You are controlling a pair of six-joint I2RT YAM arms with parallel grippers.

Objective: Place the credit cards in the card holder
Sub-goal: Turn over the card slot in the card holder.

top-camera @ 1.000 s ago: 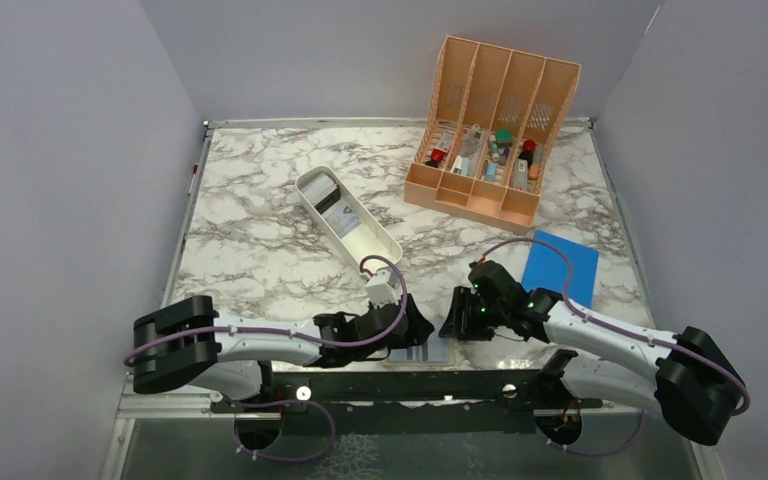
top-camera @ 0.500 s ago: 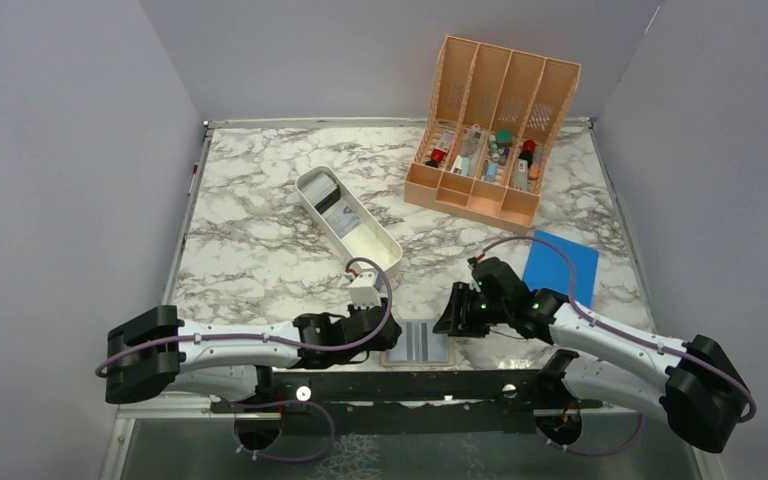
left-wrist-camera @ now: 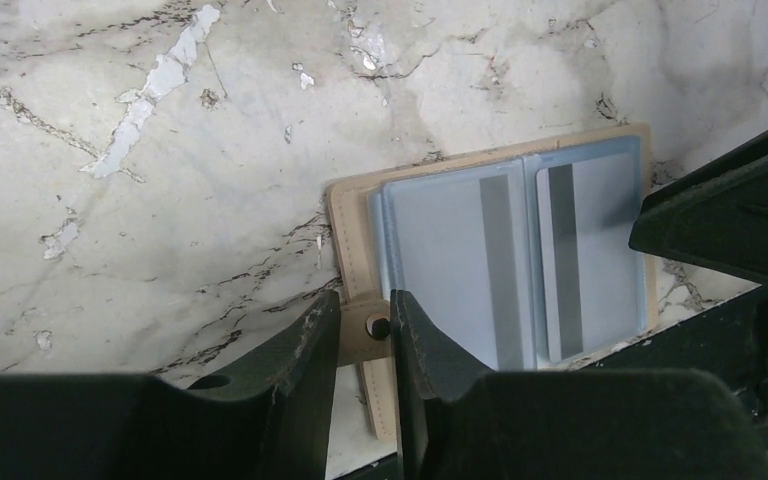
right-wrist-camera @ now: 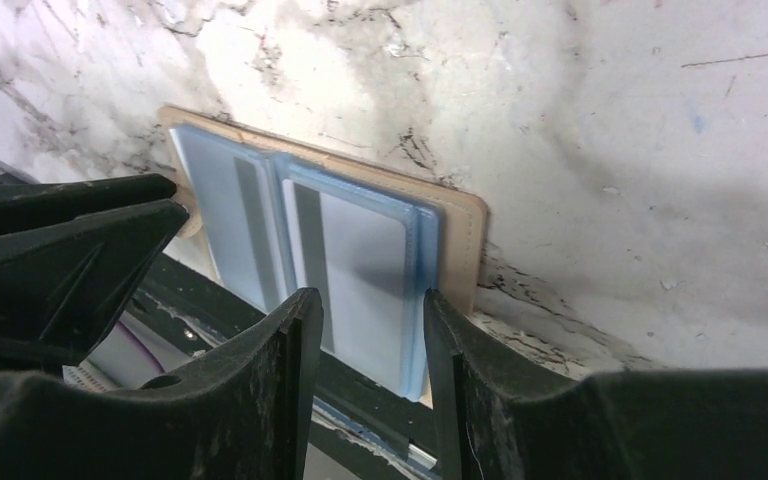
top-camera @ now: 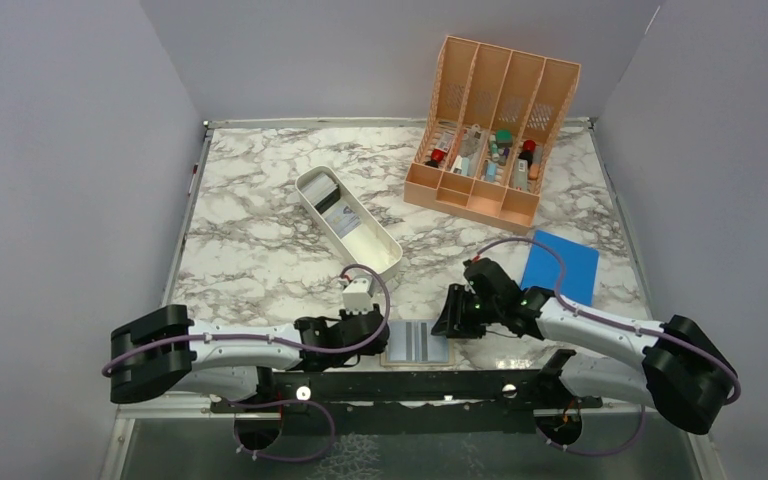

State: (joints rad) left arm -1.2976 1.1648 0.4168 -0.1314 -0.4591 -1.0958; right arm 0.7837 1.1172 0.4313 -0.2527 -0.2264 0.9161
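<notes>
Tan-backed, lies open at 6 o'clock as card holder (top-camera: 417, 342), snap tab (left-wrist-camera: 365, 328) pinched by narrow-set left gripper (left-wrist-camera: 364, 305), 3 o'clock edge straddled by half-open right gripper (right-wrist-camera: 367, 300).

Top external view: fixed high behind the arm bases, facing forward and down, far enough to take in the whole marble table (top-camera: 260, 260).

Left wrist view: low and close, looking along the left gripper (left-wrist-camera: 363, 300) at the card holder (left-wrist-camera: 490, 270).

Right wrist view: equally close, looking along the right gripper (right-wrist-camera: 370, 297) from the opposite side.

All three views share the card holder. Each wrist view also catches the other gripper.
</notes>
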